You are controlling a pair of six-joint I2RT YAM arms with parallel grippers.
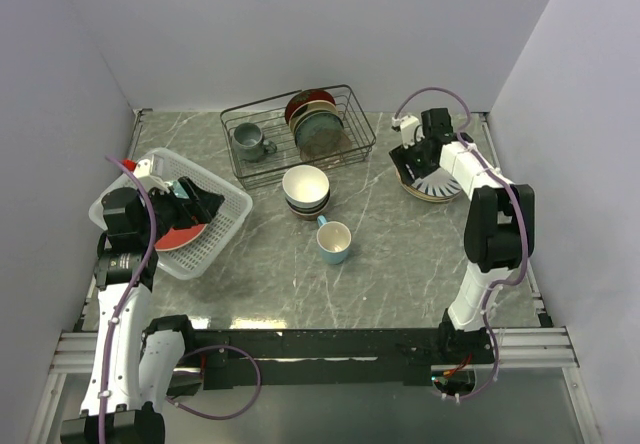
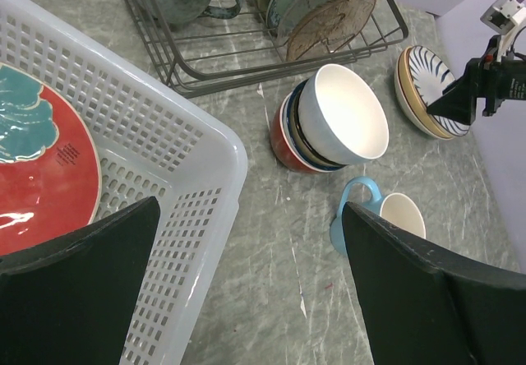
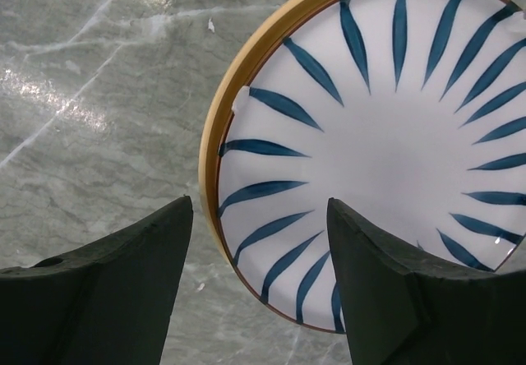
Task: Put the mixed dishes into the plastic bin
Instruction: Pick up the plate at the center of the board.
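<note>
The white lattice plastic bin stands at the left, and the teal-floral red-rimmed plate lies in it. My left gripper is open and empty over the bin's right side; its view shows the bin's rim and the plate. My right gripper is open just above the left edge of the white plate with dark radial stripes, which lies on a tan plate. Stacked bowls and a light blue mug lie mid-table.
A black wire rack at the back holds a grey mug and upright plates. Walls close in on three sides. The bowls and the mug lie right of the bin.
</note>
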